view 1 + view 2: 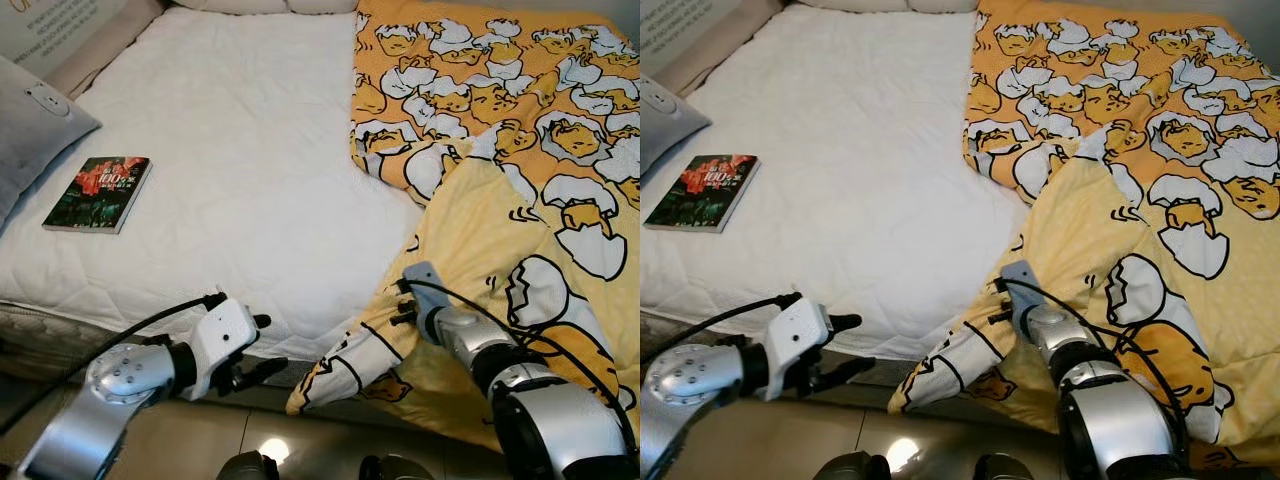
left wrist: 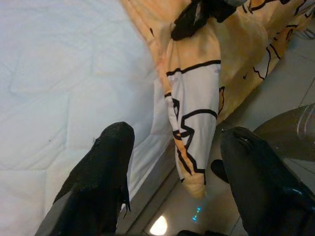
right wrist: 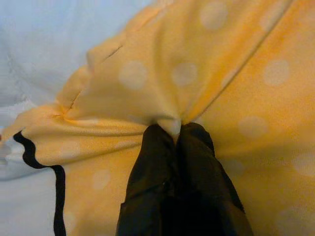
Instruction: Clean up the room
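A yellow blanket (image 1: 520,140) printed with egg cartoons covers the bed's right half, and its corner (image 1: 345,375) hangs over the front edge. My right gripper (image 3: 173,129) is shut on a pinched fold of the blanket (image 3: 162,83) near that edge; its wrist (image 1: 425,295) is above the cloth. My left gripper (image 2: 172,147) is open by the bed's front edge, just left of the hanging corner (image 2: 192,123). A book (image 1: 98,194) with a dark red-and-green cover lies on the white mattress (image 1: 240,150) at the left.
A grey pillow (image 1: 30,130) leans at the far left beside the book. More pillows (image 1: 260,5) line the head of the bed. Glossy tiled floor (image 1: 200,440) runs along the bed's front edge.
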{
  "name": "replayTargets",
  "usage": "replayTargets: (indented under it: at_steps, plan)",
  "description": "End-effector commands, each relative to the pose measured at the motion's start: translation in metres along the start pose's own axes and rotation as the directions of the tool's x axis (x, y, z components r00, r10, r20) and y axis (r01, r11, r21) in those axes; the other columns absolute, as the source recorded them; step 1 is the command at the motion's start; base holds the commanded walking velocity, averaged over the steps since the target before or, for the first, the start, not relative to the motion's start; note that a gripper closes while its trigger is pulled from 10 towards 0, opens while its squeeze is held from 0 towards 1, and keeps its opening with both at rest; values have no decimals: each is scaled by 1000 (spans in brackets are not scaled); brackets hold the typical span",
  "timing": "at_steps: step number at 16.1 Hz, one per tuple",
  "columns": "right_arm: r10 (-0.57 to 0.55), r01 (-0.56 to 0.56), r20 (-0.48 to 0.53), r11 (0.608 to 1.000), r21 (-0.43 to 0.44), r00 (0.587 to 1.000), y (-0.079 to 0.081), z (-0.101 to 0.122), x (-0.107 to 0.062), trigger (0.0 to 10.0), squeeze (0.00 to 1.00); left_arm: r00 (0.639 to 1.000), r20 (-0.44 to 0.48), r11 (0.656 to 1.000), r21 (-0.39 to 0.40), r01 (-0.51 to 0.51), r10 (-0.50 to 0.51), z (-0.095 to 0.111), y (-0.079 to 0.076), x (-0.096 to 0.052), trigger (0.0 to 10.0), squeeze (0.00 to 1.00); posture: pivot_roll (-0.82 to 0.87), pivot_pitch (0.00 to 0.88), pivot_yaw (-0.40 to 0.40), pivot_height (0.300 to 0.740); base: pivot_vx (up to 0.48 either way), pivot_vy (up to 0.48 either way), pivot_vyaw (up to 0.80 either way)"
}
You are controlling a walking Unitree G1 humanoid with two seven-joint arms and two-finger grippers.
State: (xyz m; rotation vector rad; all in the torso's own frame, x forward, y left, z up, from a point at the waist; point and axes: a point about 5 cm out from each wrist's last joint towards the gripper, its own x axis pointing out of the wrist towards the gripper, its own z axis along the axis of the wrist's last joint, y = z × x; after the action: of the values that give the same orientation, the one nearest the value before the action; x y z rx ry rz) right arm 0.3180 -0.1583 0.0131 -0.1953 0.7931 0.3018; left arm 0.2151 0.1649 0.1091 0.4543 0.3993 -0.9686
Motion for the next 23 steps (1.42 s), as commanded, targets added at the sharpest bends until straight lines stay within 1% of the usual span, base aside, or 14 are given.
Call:
replayTargets:
  at_steps: [1, 5, 7, 8, 9, 12, 13, 14, 15, 17, 18, 19, 22, 23]
  plan:
    - [6, -6, 23, 1000, 23, 1000, -4, 2, -1, 0, 0, 1000, 1, 1000, 14, -3, 3, 1, 1, 2, 10000, 0, 22, 11, 4, 740, 0, 0, 0]
    - [153, -153, 36, 988, -1, 988, -7, 0, -6, 0, 0, 999, 19, 999, 21, -29, 29, 0, 13, 14, 10000, 0, -22, 0, 33, 740, 0, 0, 0]
    - [260, -259, 49, 966, -13, 964, -6, -2, -9, 0, 0, 999, 27, 999, 27, -29, 28, 0, 15, 18, 10000, 0, -35, 0, 45, 740, 0, 0, 0]
    - [376, -375, 79, 927, -20, 923, -3, 0, -14, 0, 0, 999, 35, 999, 32, -26, 25, 1, 16, 21, 10000, 0, -38, 0, 50, 740, 0, 0, 0]
    - [445, -443, 92, 896, -43, 891, -1, 1, -17, 0, 0, 999, 38, 999, 36, -24, 22, 1, 17, 23, 10000, 0, -39, 0, 54, 740, 0, 0, 0]
    - [613, -601, 114, 790, -123, 782, 6, 7, -34, 0, 0, 999, 47, 998, 55, -10, 7, 3, 19, 26, 10000, 0, -53, 0, 64, 740, 0, 0, 0]
    - [645, -631, 119, 763, -136, 755, 8, 9, -38, 0, 0, 999, 48, 998, 58, -10, 7, 3, 20, 26, 10000, 0, -53, 0, 63, 740, 0, 0, 0]
    - [732, -712, 109, 680, -173, 673, 19, 11, -51, 0, 0, 999, 50, 998, 61, -11, 8, 3, 21, 27, 10000, 0, -52, 0, 62, 740, 0, 0, 0]
    - [765, -743, 97, 642, -192, 636, 24, 11, -56, 0, 0, 999, 51, 998, 62, -12, 9, 3, 22, 27, 10000, 0, -52, 0, 62, 740, 0, 0, 0]
    - [869, -847, -50, 466, -257, 493, 43, -7, -81, 0, 0, 998, 54, 998, 61, -11, 8, 3, 20, 27, 10000, 0, -43, 0, 52, 740, 0, 0, 0]
    - [888, -874, -118, 401, -276, 444, 47, -16, -90, 0, 0, 998, 55, 998, 58, -8, 5, 2, 19, 27, 10000, 0, -41, 0, 48, 740, 0, 0, 0]
    - [891, -890, -193, 348, -294, 412, 48, -26, -100, 0, 0, 999, 53, 998, 55, -2, -1, 1, 17, 26, 10000, 0, -40, 0, 47, 740, 0, 0, 0]
    - [839, -905, -381, 268, -331, 388, 44, -48, -117, 0, 0, 999, 47, 999, 53, 12, -14, -1, 15, 25, 10000, 0, -51, 0, 48, 740, 0, 0, 0]
    - [835, -898, -376, 280, -339, 402, 46, -50, -119, 0, 0, 999, 48, 998, 54, 17, -20, 0, 14, 26, 10000, 0, -51, 0, 49, 740, 0, 0, 0]
